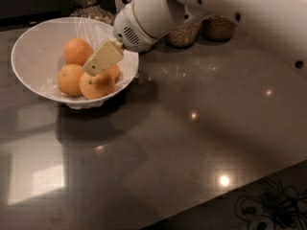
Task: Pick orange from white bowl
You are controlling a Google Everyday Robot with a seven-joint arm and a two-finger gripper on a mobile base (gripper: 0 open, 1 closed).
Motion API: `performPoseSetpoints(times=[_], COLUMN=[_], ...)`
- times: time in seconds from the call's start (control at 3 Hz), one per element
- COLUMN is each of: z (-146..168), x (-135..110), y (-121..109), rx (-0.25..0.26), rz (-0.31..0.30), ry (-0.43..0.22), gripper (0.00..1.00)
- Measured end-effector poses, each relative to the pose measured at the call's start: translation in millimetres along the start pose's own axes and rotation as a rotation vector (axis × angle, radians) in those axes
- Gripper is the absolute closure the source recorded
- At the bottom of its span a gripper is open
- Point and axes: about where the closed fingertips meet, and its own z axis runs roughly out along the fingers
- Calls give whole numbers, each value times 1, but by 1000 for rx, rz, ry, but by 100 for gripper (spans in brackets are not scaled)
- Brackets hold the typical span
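1. My pincer (97, 64) is pale cream and hangs over the fruit in the bowl; my arm (153, 13) is white.
2. The white bowl (29, 51) is glossy white.
3. The oranges (76, 51) are bright orange.
4. The tabletop (192, 152) is dark grey-brown with small bright glints.

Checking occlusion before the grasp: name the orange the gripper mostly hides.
The rightmost orange, by the white bowl's right wall: only a sliver shows behind the gripper, which reaches into the bowl. The others show nearly whole.
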Motion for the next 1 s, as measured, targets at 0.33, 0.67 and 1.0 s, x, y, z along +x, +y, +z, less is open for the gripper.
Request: performPoseSetpoints(times=[0.33,0.67,1.0], z=[7,21,36], x=[7,16,24], y=[2,7,12], rx=[2,-19,-39], rz=[11,24,36], ry=[27,62,95], gripper=[25,30,38])
